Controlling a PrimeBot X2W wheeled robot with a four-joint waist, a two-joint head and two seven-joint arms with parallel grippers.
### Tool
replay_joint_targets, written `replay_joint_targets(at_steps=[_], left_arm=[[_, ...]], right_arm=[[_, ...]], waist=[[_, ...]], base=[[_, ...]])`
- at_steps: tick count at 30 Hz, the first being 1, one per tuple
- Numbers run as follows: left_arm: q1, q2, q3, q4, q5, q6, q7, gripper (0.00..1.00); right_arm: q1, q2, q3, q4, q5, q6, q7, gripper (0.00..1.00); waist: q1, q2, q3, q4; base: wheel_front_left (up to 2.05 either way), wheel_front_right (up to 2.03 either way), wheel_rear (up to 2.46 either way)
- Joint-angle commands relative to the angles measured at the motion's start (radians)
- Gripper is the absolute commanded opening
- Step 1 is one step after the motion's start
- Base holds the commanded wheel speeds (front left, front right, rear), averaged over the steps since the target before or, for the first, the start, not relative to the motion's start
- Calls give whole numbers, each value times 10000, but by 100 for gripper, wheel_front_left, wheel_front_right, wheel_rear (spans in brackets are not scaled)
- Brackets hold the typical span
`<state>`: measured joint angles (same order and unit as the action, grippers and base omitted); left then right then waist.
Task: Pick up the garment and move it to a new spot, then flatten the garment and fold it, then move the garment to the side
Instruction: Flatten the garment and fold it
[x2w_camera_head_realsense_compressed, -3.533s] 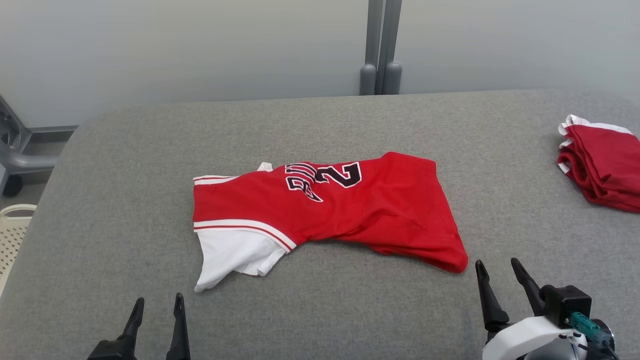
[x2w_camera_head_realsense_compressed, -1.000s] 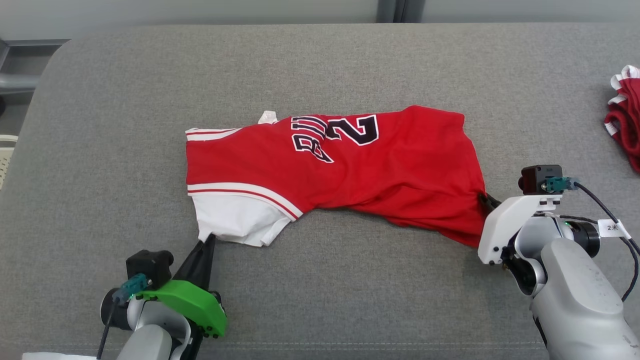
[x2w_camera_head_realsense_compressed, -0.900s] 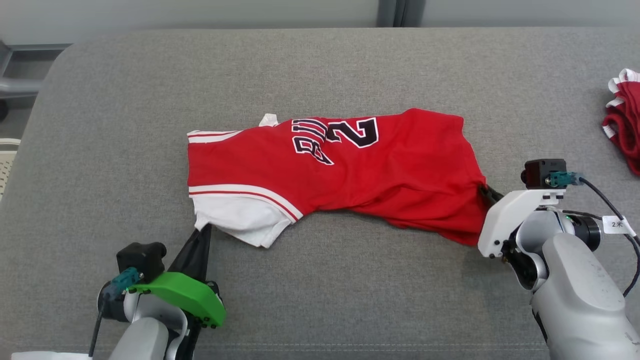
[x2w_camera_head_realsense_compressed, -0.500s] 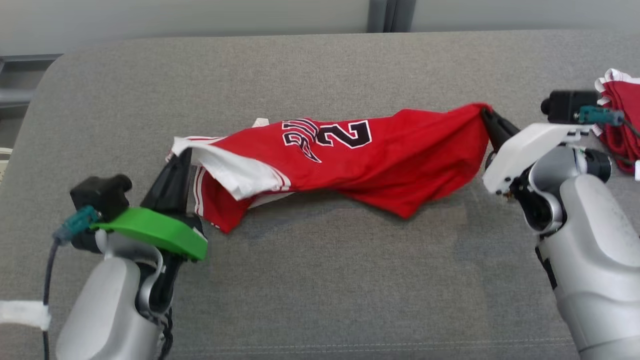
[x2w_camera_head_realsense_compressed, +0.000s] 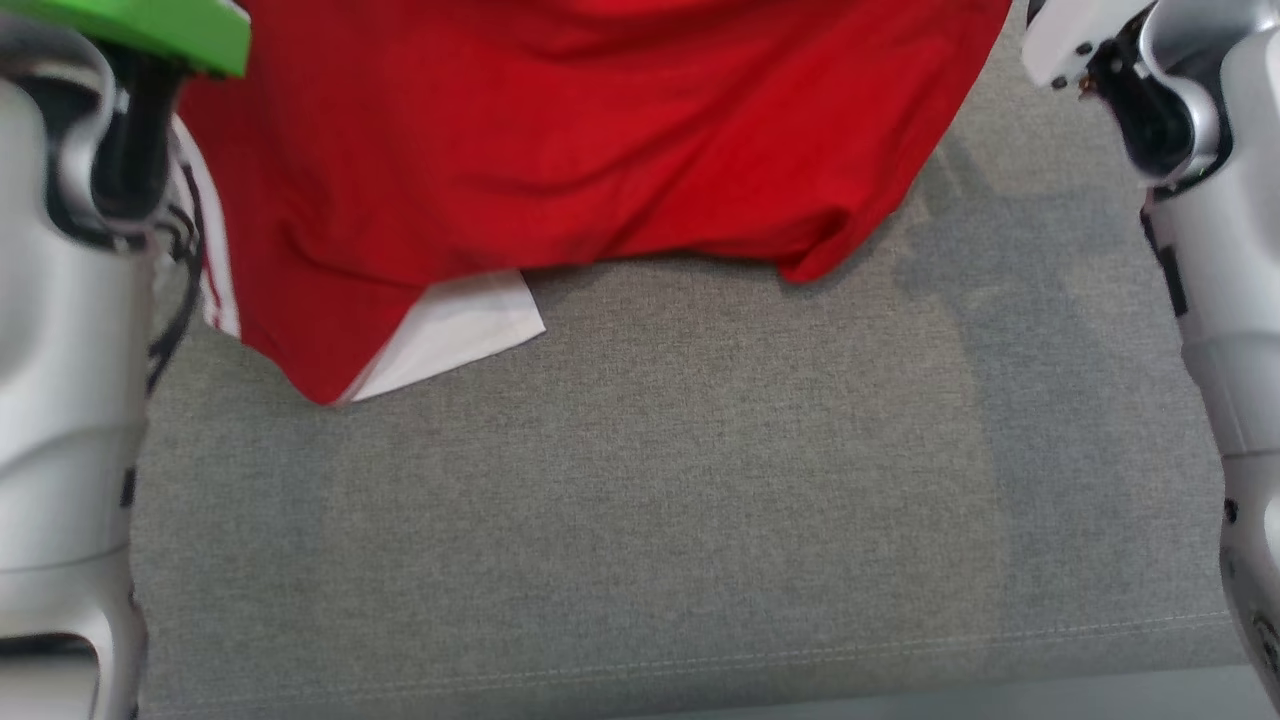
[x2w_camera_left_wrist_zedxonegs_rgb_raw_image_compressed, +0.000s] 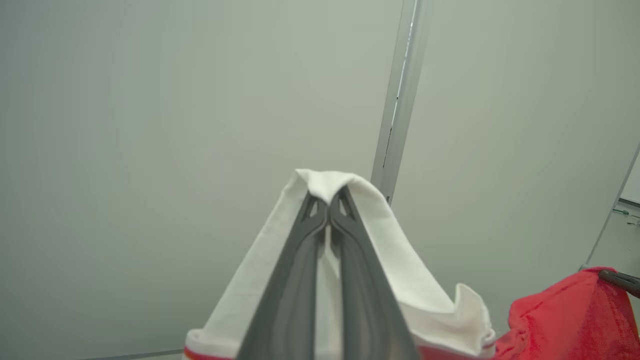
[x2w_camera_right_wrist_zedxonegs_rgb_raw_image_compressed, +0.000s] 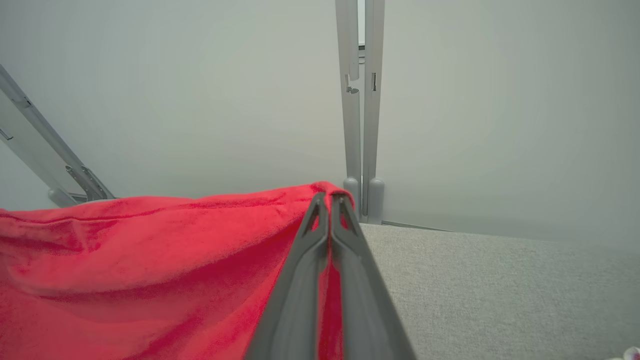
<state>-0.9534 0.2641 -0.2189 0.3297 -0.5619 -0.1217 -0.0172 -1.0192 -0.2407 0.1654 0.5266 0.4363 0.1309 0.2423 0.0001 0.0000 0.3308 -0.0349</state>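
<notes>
Lifted since half a second ago, the red jersey (x2w_camera_head_realsense_compressed: 600, 150) hangs low over the grey surface (x2w_camera_head_realsense_compressed: 650, 550) in the head view. Left wrist view: the left end effector (x2w_camera_left_wrist_zedxonegs_rgb_raw_image_compressed: 327, 192) is clenched on its white corner, cloth draping below. Right wrist view: the right end effector (x2w_camera_right_wrist_zedxonegs_rgb_raw_image_compressed: 327, 197) pinches the red hem. The pick-up is under way; next, carry it taut to a new spot.

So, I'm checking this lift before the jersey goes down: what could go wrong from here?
The left hand pinches just a white fold at its tips; it could slip. The right hand holds the red edge equally thinly. The garment hangs bunched, its white corner near the grey surface, so it may land creased.
</notes>
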Motion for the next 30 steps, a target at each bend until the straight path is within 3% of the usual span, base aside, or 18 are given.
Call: replay_joint_targets(at_steps=[1, 9, 17, 23, 30], left_arm=[[-1238, 179, 135, 36, -69, 16, 168, 0], [-5459, 265, 499, 136, -443, -13, 686, 0], [-7864, 15, 796, 779, -255, 107, -452, 0], [-8241, -167, 626, 1131, -26, 15, -1740, 0], [-6589, -8, 154, 1317, -460, -79, -1989, 0]], right_arm=[[-944, -111, 89, 237, -112, -5, -261, 0], [-4178, -131, -185, 1117, -880, -5, -1284, 0], [-6242, 151, -1408, 2034, -2206, -5, -3074, 0], [-7008, 348, -1888, 2695, -3416, -7, -4099, 0], [-6392, 112, -274, 3389, -3367, -8, -3899, 0]], waist=[[-1, 0, 1412, -540], [-1, 0, 3251, -820], [-1, 0, 3774, -953], [-1, 0, 3813, -860], [-1, 0, 3985, -678]], base=[[0, 0, 0], [0, 0, 0], [0, 0, 0], [0, 0, 0], [0, 0, 0]])
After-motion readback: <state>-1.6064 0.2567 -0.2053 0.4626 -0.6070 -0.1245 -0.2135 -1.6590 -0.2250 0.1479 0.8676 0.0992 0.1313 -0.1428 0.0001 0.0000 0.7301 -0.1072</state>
